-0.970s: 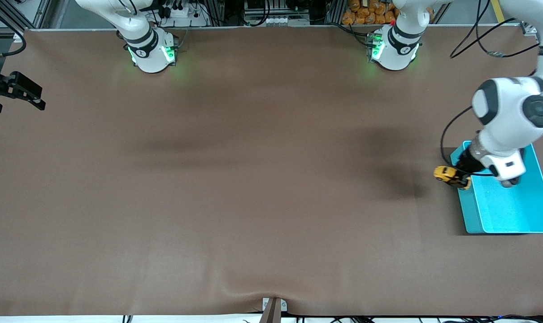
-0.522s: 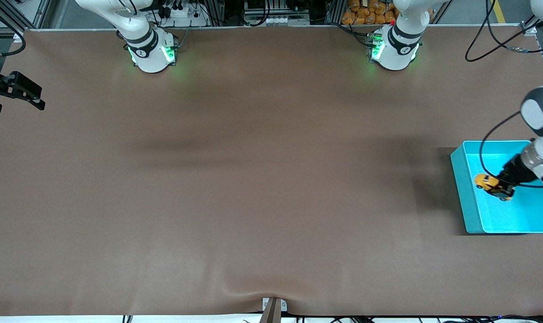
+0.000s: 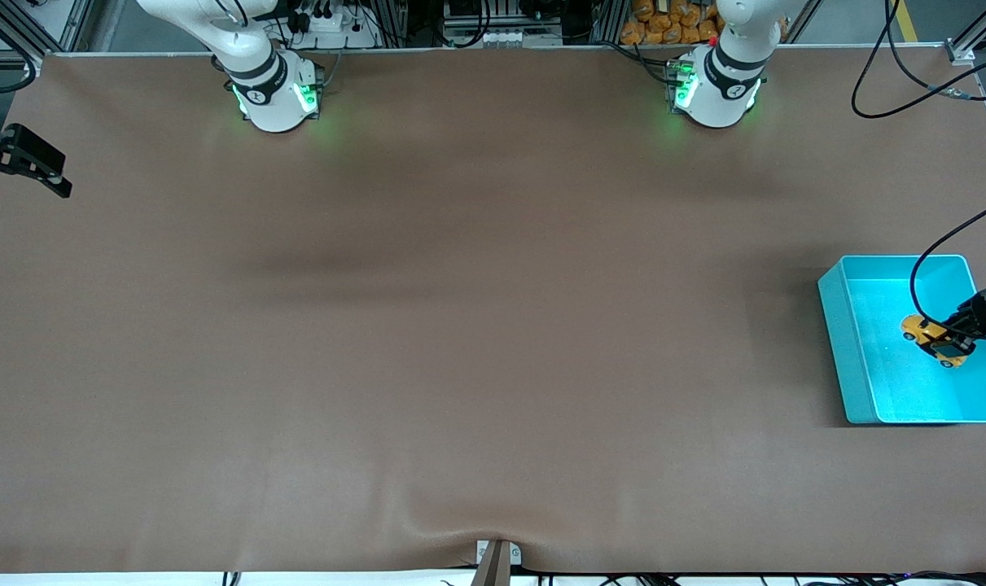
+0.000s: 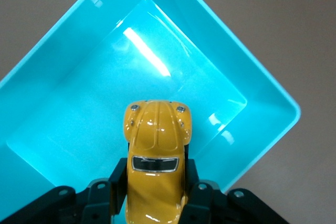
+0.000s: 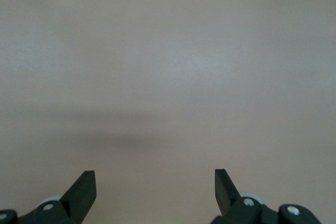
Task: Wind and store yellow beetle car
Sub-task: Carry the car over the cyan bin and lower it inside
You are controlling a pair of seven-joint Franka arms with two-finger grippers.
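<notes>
Over the teal bin point(image 3: 841, 342), left jaws clamp the yellow beetle car point(image 3: 936, 339); right jaws wide, empty

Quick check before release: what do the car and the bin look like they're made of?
Yellow beetle car, held in the left gripper over the bin: glossy painted shell, bright highlights; metal or hard plastic, can't tell. Teal bin: smooth, shiny moulded plastic, going by rounded corners and glare streaks.

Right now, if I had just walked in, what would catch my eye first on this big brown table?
Probably the yellow beetle car, pinched in the left claw over the open teal bin at the left arm's end of the table. The bin shows nothing else inside it. At the right arm's end, the right claw waits with its fingers spread over bare brown table.
</notes>
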